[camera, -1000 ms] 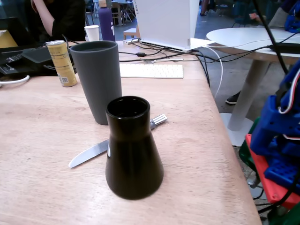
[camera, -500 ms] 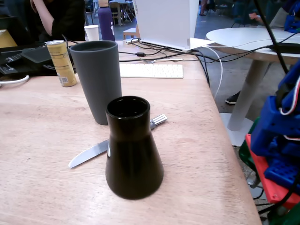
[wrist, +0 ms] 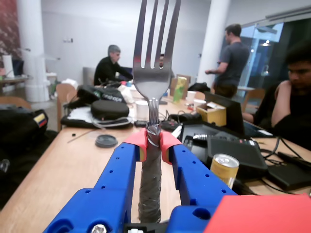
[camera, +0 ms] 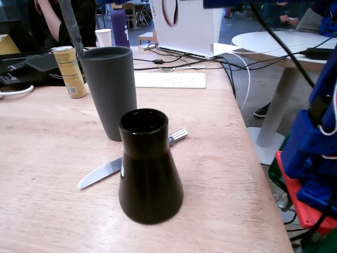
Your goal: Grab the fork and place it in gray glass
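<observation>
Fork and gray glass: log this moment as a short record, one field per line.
fork: upright, tines up, in the wrist view
gripper: blue fingers shut on the fork's neck, the wrapped handle running down between them
gray glass: upright on the wooden table in the fixed view; a gray handle-like rod, probably the fork's, slants above its rim
black vase: in front of the gray glass
knife: flat on the table, partly hidden behind the vase
yellow can: left of the glass
placement: not yet released

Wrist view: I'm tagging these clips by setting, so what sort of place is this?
Probably a shared office or lab workspace: a seated man in black at a cluttered desk, an open dark laptop, bags and cables.
</observation>
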`<move>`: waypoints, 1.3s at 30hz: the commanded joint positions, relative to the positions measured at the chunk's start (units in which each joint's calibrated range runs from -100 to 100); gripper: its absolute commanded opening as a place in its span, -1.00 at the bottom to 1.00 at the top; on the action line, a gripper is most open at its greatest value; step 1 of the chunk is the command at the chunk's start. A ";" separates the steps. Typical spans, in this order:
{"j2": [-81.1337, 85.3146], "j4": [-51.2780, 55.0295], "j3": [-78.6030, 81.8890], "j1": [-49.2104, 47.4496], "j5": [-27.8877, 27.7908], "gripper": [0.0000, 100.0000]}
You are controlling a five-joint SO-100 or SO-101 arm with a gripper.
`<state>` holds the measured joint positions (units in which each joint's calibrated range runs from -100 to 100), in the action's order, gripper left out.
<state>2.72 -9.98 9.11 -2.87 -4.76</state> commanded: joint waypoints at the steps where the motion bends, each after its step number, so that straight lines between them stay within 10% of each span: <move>1: 4.05 0.04 3.96 -0.18 -0.20 -1.00; 39: 8.68 -4.55 23.31 9.46 -0.54 -0.92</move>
<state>10.94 -14.53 31.02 7.00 -5.05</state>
